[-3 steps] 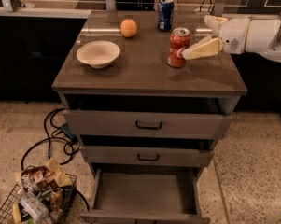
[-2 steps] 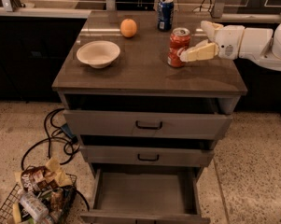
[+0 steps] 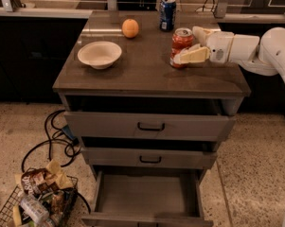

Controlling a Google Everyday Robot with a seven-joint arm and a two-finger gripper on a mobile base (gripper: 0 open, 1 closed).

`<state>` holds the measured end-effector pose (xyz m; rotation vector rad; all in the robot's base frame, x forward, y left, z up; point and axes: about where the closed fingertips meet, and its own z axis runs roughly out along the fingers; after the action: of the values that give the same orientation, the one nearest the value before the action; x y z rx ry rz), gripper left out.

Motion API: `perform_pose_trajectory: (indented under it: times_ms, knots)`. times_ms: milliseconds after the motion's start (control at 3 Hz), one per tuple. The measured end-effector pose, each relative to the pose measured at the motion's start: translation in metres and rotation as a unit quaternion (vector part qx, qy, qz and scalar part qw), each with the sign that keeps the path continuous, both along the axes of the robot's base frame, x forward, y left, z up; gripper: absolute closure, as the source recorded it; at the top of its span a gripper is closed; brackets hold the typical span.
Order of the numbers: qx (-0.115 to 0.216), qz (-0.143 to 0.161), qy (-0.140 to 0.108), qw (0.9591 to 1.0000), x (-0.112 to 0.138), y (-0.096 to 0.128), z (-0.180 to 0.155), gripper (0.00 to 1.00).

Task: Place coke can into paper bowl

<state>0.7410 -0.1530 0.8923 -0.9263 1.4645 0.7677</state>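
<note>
The red coke can (image 3: pixel 181 45) stands upright on the right side of the cabinet top (image 3: pixel 146 72). My gripper (image 3: pixel 187 45) reaches in from the right at can height. It is open, with one pale finger (image 3: pixel 191 56) across the can's near side and the other finger (image 3: pixel 199 32) at its far right side. The can still rests on the top. The off-white paper bowl (image 3: pixel 99 54) sits empty on the left side of the top, well apart from the can.
A small orange fruit (image 3: pixel 130 28) and a blue can (image 3: pixel 168 13) stand at the back of the top. The bottom drawer (image 3: pixel 146 197) is pulled open. A wire basket of snack packs (image 3: pixel 35 200) and cables (image 3: pixel 57 138) lie on the floor at left.
My gripper has moved left toward the coke can, so its fingers now sit on either side of it. The can, bowl, fruit and blue can have not moved.
</note>
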Motion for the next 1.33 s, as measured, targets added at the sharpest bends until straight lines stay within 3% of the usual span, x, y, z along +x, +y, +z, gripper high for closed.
perform_pose_trajectory:
  times_ms: [667, 1000, 1333]
  knots:
    - [0.012, 0.012, -0.011, 0.9998, 0.005, 0.020, -0.007, 0.42]
    - [0.013, 0.016, -0.011, 0.9997, 0.006, 0.025, -0.008, 0.73]
    - [0.013, 0.018, -0.010, 0.9997, 0.006, 0.028, -0.008, 0.95]
